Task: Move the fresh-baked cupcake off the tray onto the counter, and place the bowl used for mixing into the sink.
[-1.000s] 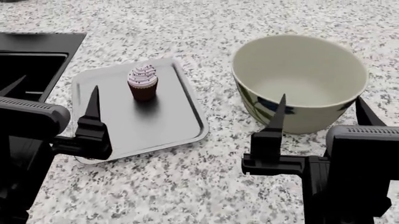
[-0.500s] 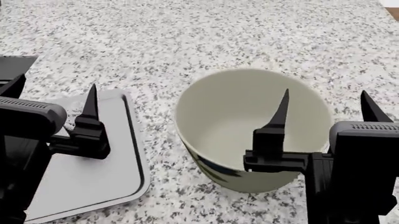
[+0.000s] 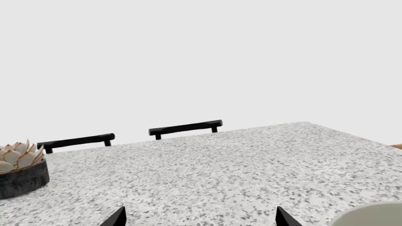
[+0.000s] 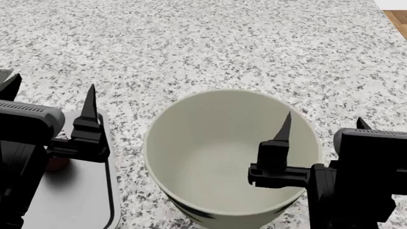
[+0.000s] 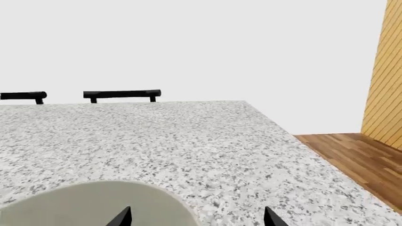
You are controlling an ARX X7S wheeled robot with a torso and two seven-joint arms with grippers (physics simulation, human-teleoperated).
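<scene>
The cream bowl [image 4: 216,157] stands on the speckled counter [image 4: 210,52], close below the head view. My right gripper [image 4: 323,125] is open above the bowl's right rim, one finger over the inside and the other outside it. The right wrist view shows this gripper [image 5: 196,219] over the bowl's rim [image 5: 94,202]. My left gripper [image 4: 49,95] is open and empty above the tray [image 4: 83,200]. It hides nearly all of the cupcake [image 4: 57,163], of which only a brown bit shows. In the left wrist view the open left gripper [image 3: 201,220] faces bare counter, with the bowl's edge [image 3: 370,216] beside it. The sink is out of view.
A dark pot holding a pale succulent [image 3: 22,169] stands farther back on the counter. Black chair backs [image 3: 185,128] line the far edge. The counter ends at the right, where wooden floor [image 5: 358,160] and a wood-panelled wall show.
The head view has swung right. Bowl and tray slid left and nearer in it, the sink left the frame, and the cupcake went behind my left gripper. Both grippers stay open.
</scene>
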